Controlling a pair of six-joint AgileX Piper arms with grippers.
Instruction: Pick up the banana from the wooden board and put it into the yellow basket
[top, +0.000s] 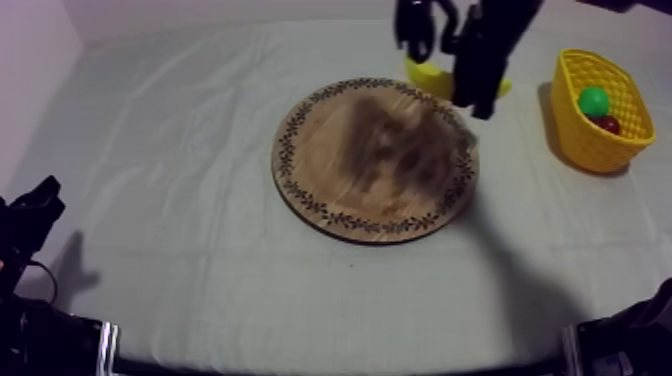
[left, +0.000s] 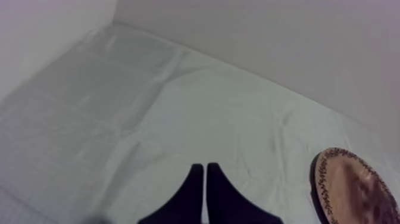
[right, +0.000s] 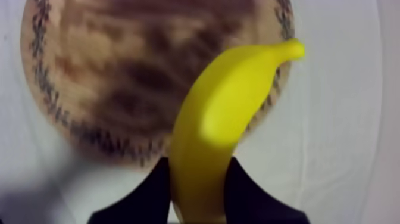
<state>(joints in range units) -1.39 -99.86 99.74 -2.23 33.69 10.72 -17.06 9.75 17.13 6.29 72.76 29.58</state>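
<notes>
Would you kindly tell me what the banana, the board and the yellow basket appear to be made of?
Banana: probably smooth plastic, given its even yellow and soft sheen. Board: seemingly wood, with brown grain and a dark patterned rim. Yellow basket: likely moulded plastic, its wall an open lattice.

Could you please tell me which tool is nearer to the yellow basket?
Right. The right tool, shut on the banana, hangs over the wooden board's far edge near the yellow basket; the left tool rests shut at the table's opposite side.

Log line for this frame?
right gripper: shut on banana, held over wooden board | left gripper: shut, idle | yellow basket: without banana
</notes>
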